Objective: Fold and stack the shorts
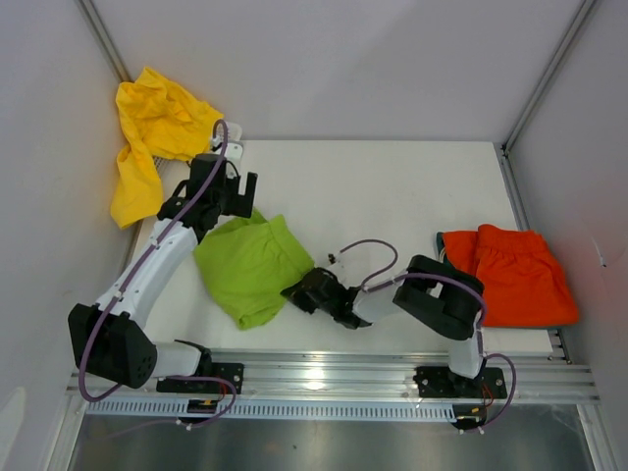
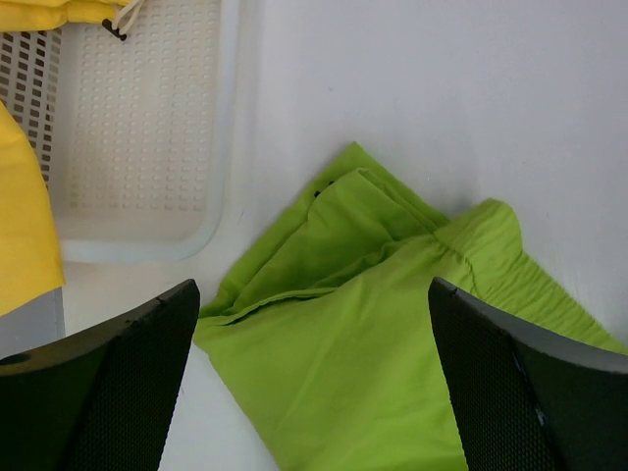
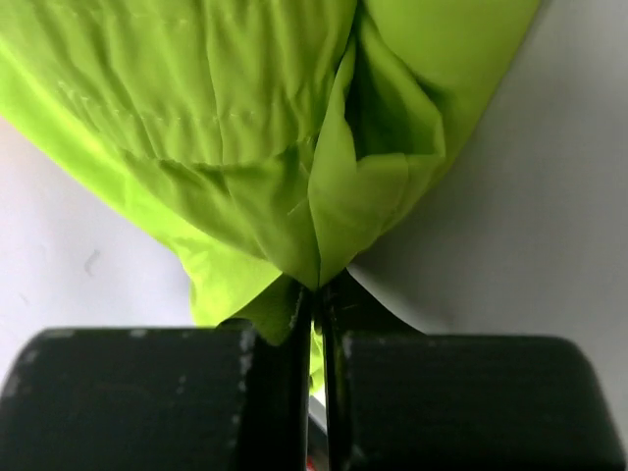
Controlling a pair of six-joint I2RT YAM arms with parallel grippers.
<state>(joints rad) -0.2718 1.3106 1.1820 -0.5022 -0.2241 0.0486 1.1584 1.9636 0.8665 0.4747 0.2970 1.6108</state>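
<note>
Lime green shorts (image 3: 245, 118): one edge pinched in the right gripper (image 3: 316, 294), jaws clamped tight on the fabric, rest lying rumpled ahead of it. Left gripper (image 2: 312, 294) over the shorts' far side, jaws wide apart, empty. Yellow shorts (image 1: 147, 128) on white basket (image 2: 147, 147) just beyond it. Orange-red shorts (image 1: 515, 275) well right of the right gripper.

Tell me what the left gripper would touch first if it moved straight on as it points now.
Most likely the green shorts: they fill the view between the open fingers of the left gripper. The white basket lies off to the side. The gap to the cloth is unclear.
</note>
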